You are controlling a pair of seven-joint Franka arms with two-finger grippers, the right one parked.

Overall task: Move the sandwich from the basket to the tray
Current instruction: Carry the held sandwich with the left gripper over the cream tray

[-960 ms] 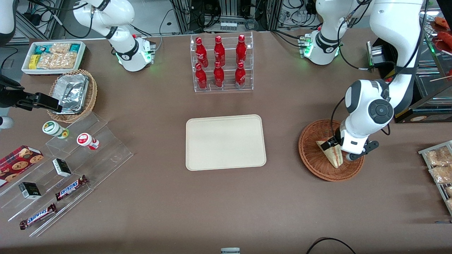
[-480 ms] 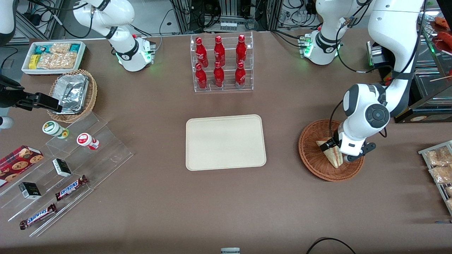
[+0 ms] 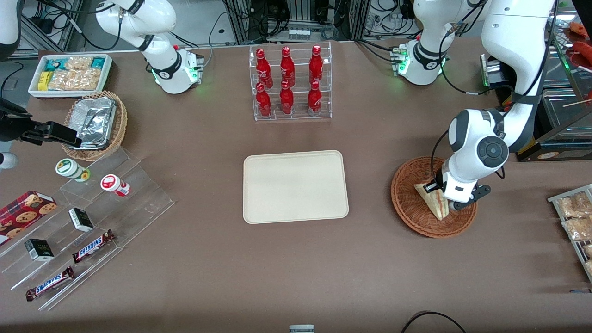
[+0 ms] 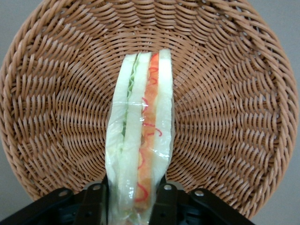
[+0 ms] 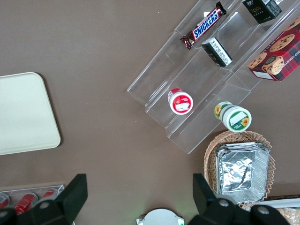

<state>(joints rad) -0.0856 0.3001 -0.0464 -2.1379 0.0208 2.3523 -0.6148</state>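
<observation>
Arm drifted slightly; gripper [image 4: 132,206] clamped on sandwich [image 4: 140,136], basket [image 4: 56,117] directly beneath. Lift and carry to tray [image 3: 296,186] remain.

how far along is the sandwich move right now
Done: the gripper has reached the sandwich in the wicker basket, one finger on each side of the wedge. In hand: the grasp itself; the sandwich is in the basket, standing on edge. Left: lift it out, carry it to the cream tray, which holds nothing, and set it down there.
</observation>
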